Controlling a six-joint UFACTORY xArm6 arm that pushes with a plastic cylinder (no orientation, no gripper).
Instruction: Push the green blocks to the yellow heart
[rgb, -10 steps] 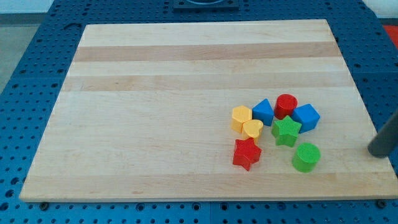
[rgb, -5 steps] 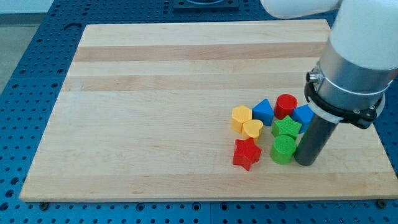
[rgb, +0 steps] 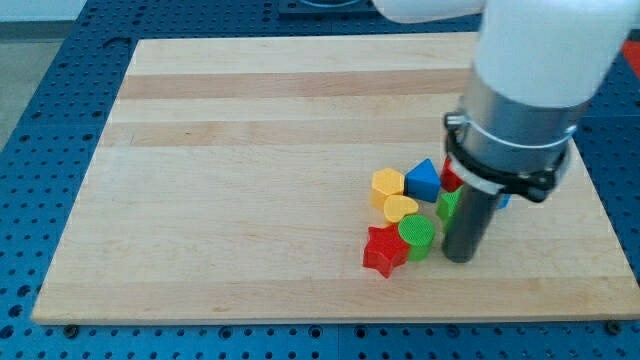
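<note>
Pushing: my tip at 3 o'clock of green cylinder, driving it toward yellow heart
Contact: cylinder touches heart, red star
Claw: none, rod only

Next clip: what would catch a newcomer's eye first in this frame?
The big white and grey arm fills the view's upper right, its dark rod reaching down to my tip at the right edge of a tight cluster of coloured blocks. The green cylinder block sits just left of my tip, pressed between the red star block and the yellow heart block. The light wooden board stretches to the view's left.
</note>
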